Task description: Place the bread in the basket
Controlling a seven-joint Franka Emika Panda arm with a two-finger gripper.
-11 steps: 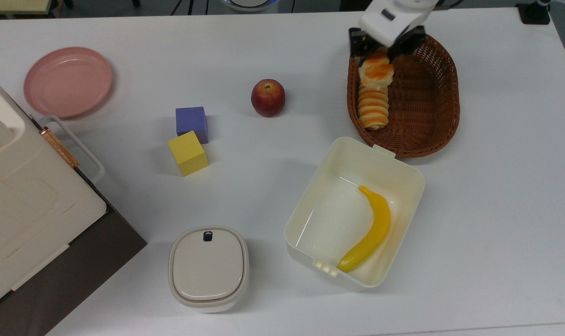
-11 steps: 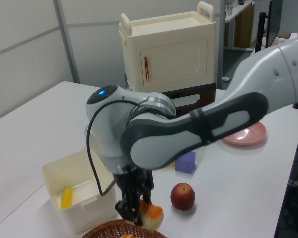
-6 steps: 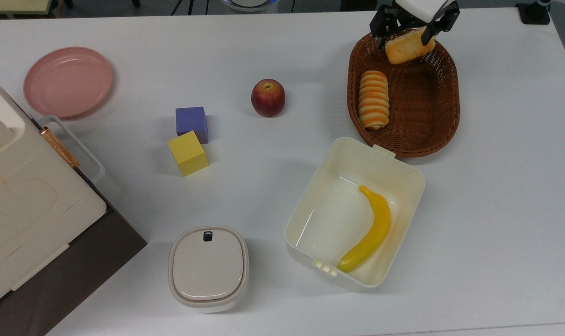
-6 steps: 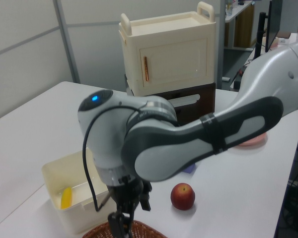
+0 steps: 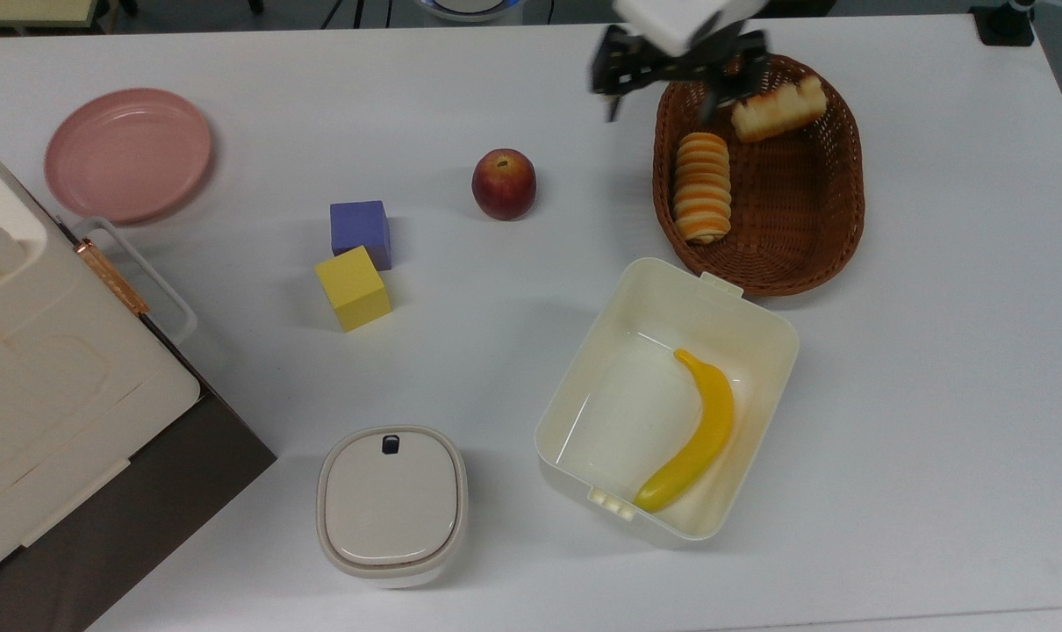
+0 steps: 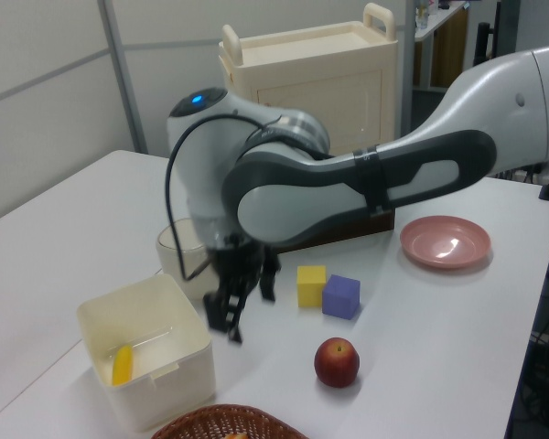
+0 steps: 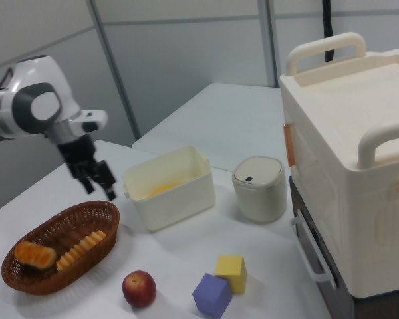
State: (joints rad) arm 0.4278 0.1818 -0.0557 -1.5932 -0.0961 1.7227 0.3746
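Observation:
The bread [image 5: 778, 107], a small loaf with glossy orange-brown bumps, lies tilted against the far end of the dark wicker basket [image 5: 850, 219]. In the right view the bread [image 7: 34, 254] rests at the basket's [image 7: 53, 287] left end. My gripper [image 5: 663, 95] hangs open and empty above the basket's upper-left rim in the top view, to the left of the bread and apart from it. It hovers above the table in the left view, gripper [image 6: 244, 313], and above the basket's far side in the right view, gripper [image 7: 100, 183].
A striped spiral roll [image 5: 702, 186] lies in the basket's left half. A cream tub [image 5: 759, 307] holding a banana [image 5: 693, 434] stands just below the basket. An apple [image 5: 504, 183], purple [image 5: 360, 230] and yellow [image 5: 352, 287] blocks, a pink plate [image 5: 127, 154], a lidded pot [image 5: 391, 500] and a cream cabinet [image 5: 48, 386] lie to the left.
My gripper let go of the bread, which now lies in the basket's far end. The gripper opened and moved toward the top view's left, off the basket.

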